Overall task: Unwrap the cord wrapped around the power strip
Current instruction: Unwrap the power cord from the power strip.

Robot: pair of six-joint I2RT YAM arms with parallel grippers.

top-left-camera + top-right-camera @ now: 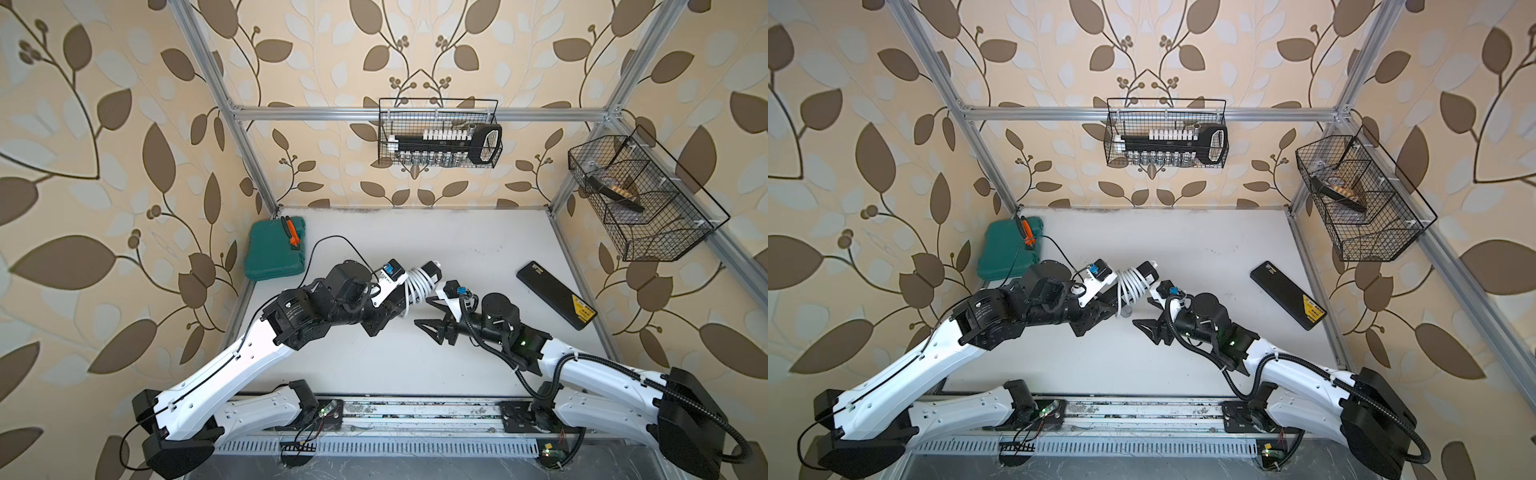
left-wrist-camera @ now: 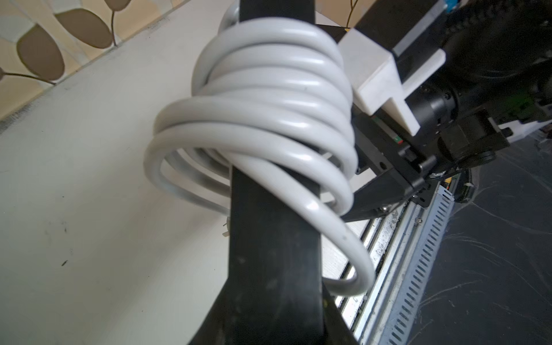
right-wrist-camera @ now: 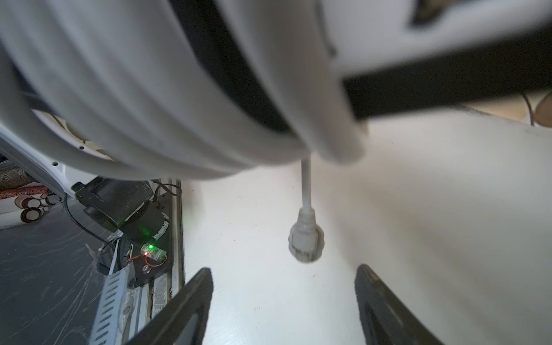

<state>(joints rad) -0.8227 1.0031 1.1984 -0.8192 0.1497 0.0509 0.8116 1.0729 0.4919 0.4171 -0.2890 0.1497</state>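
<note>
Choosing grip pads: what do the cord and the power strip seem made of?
Apparently the cord has smooth, glossy plastic sheathing: bright highlights along its coils. Probably the power strip is hard matte plastic: its back looks flat, dull, scuffed.

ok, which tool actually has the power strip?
The left tool, shut on the power strip's bare end. The right tool is open, holding nothing, beside the coiled cord.

Grey-white cord (image 2: 268, 98), blk power strip (image 2: 274, 268), teal case (image 1: 270, 257), beige wallpaper (image 1: 104, 137) w/ brown leaf pattern.
</note>
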